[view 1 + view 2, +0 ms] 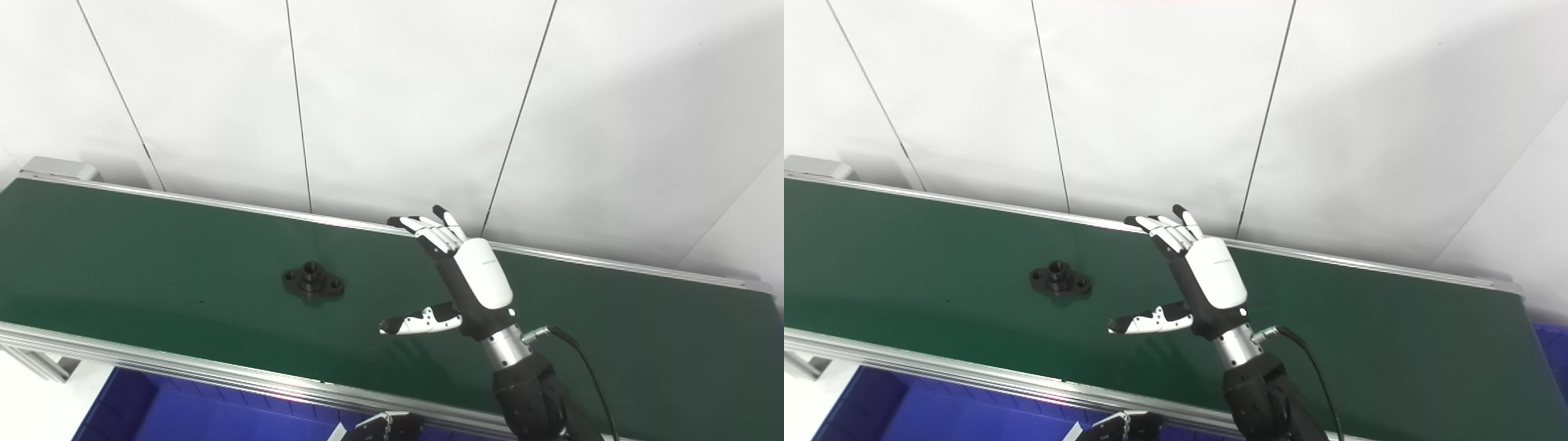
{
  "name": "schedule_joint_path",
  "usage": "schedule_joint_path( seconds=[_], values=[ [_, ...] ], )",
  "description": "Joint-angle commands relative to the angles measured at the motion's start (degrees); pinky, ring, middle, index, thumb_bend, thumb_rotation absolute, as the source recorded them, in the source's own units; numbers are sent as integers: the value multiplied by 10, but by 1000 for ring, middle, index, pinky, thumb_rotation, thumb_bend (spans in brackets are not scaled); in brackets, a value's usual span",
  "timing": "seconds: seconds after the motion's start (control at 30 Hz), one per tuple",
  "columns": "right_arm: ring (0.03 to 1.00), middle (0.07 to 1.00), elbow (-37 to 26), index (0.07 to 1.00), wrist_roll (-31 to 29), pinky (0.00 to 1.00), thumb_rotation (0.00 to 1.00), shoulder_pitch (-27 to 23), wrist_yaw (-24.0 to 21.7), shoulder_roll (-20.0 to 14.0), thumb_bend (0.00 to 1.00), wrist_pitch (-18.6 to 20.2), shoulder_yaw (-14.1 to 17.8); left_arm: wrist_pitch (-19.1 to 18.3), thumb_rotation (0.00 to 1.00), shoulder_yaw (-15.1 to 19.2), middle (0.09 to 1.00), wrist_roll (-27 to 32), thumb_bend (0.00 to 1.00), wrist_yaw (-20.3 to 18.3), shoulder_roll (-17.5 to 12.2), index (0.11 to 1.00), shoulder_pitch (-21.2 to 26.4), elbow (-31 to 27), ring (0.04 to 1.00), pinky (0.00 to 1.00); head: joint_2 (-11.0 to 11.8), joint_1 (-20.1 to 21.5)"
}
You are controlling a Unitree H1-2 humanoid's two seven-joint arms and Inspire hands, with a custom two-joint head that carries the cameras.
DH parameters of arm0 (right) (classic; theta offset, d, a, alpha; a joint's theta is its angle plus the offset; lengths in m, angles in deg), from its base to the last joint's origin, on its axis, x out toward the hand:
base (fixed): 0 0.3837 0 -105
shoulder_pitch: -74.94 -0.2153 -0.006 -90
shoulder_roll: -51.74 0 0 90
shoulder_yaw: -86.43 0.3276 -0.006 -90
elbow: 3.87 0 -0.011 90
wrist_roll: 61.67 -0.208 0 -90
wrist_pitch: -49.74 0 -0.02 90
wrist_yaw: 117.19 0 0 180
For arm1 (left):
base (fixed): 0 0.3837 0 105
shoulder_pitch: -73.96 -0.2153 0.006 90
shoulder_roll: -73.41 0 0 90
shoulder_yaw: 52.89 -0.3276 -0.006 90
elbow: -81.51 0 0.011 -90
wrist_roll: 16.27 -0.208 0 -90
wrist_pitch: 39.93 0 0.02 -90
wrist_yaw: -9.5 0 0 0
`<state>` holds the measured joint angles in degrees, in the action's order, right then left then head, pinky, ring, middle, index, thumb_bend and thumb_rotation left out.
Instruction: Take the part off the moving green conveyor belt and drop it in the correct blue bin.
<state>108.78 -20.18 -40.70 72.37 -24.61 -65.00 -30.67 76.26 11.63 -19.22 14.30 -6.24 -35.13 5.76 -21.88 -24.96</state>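
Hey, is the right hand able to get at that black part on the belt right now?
Probably yes: the right hand is open above the belt, the black part lies apart to its left, nothing between.

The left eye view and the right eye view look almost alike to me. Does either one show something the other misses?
Only the left eye view shows more of the grey block at the belt's far left end. Only the right eye view shows a strip of blue bin past the belt's right end. Both show the black part lying on the green belt, the open right hand raised beside it, the left hand low down, and a blue bin below.
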Motion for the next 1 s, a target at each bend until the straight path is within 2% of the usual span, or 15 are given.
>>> schedule_joint_path(
  seconds=[0.0, 0.2, 0.4, 0.53, 0.8, 0.97],
  values=[
    [863, 823, 3, 848, 1, 964, 790, -28, 6, 15, 939, -6, -3, 7, 860, -13, 751, -9, 809, 4, 7, 738, -4, -4, 726, 642, -1, 1],
    [866, 818, 31, 859, 14, 966, 801, -48, -6, 30, 957, 22, -11, 7, 873, -26, 752, -16, 812, 19, 0, 741, -9, -13, 728, 644, -5, 0],
    [845, 797, 59, 845, 33, 926, 771, -66, 4, 44, 954, 42, -18, 7, 874, -40, 748, -19, 787, 34, -6, 736, -6, -14, 721, 639, -7, -3],
    [812, 788, 79, 847, 38, 860, 627, -80, -10, 53, 910, 72, -20, 7, 886, -45, 747, -24, 811, 45, -6, 736, -7, -14, 719, 635, -8, -7],
    [803, 788, 106, 839, 41, 847, 610, -99, -15, 58, 919, 102, -25, 7, 881, -61, 744, -23, 819, 64, -10, 734, -5, -15, 716, 632, -12, -10],
    [803, 789, 136, 835, 44, 854, 596, -116, -7, 59, 916, 105, -31, 7, 891, -71, 748, -29, 793, 72, -16, 741, -2, -18, 719, 634, -13, -12]
  ],
)
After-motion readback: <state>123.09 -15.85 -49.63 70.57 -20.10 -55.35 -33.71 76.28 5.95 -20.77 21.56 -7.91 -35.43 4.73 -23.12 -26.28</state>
